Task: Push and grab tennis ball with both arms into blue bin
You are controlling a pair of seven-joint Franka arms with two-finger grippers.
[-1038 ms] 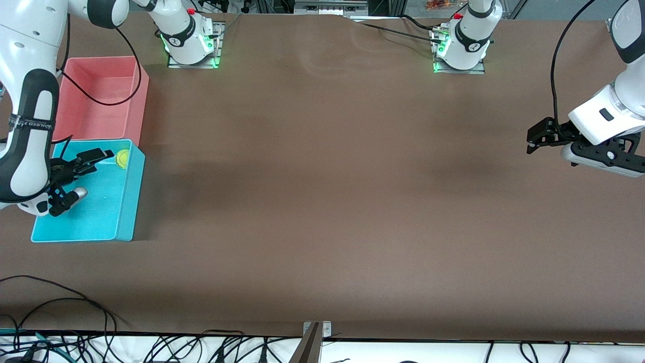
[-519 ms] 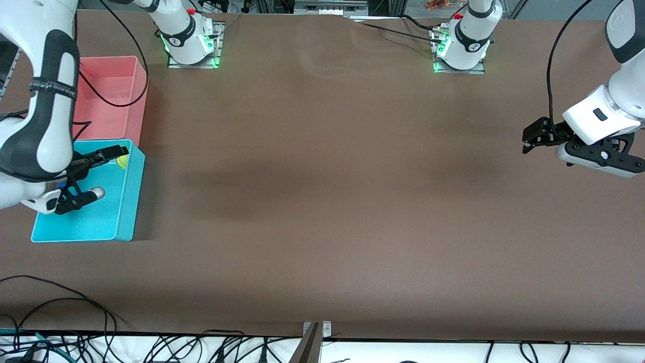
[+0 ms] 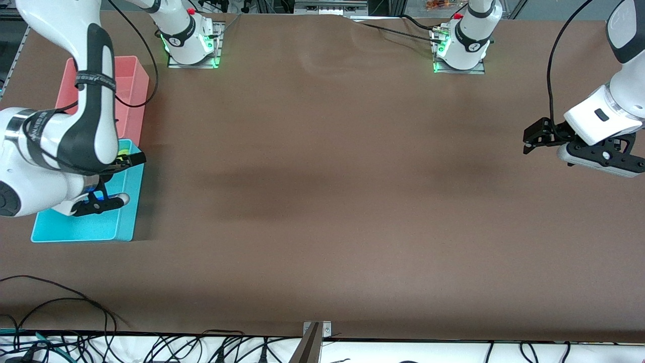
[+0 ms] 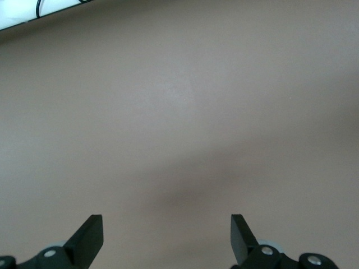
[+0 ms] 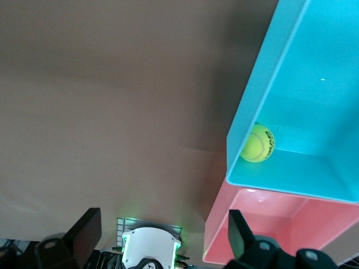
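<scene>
The ball (image 5: 257, 143) lies inside the blue bin (image 3: 128, 212), down in the corner next to the pink bin (image 3: 135, 83). The right wrist view shows this well: the yellow-green ball sits on the blue floor, touching the wall. In the front view only a thin sliver of the ball (image 3: 122, 152) peeks out, because the right arm (image 3: 90, 101) covers most of it.

The blue bin stands at the right arm's end of the table (image 3: 322, 201). The pink bin touches it and stands farther from the front camera. The right wrist view also shows both bins from above, blue (image 5: 291, 67) and pink (image 5: 269, 224), side by side, and the right arm's base with its green light (image 5: 148, 246).

The right gripper (image 3: 117, 179) hangs over the blue bin. Its two fingers stand wide apart and hold nothing. In the right wrist view the finger tips (image 5: 90, 224) show with a big gap between them, and the ball is not between them.

The left gripper (image 3: 529, 141) hangs in the air over bare table at the left arm's end, well apart from the bins. The left arm (image 3: 599, 118) waits there. In the front view its fingers are small and dark, so the gap is hard to see. The left wrist view shows it better: the two finger tips (image 4: 90, 238) are far apart, with only plain brown table under them.

Black cables (image 3: 60, 312) lie along the table edge nearest the front camera.
</scene>
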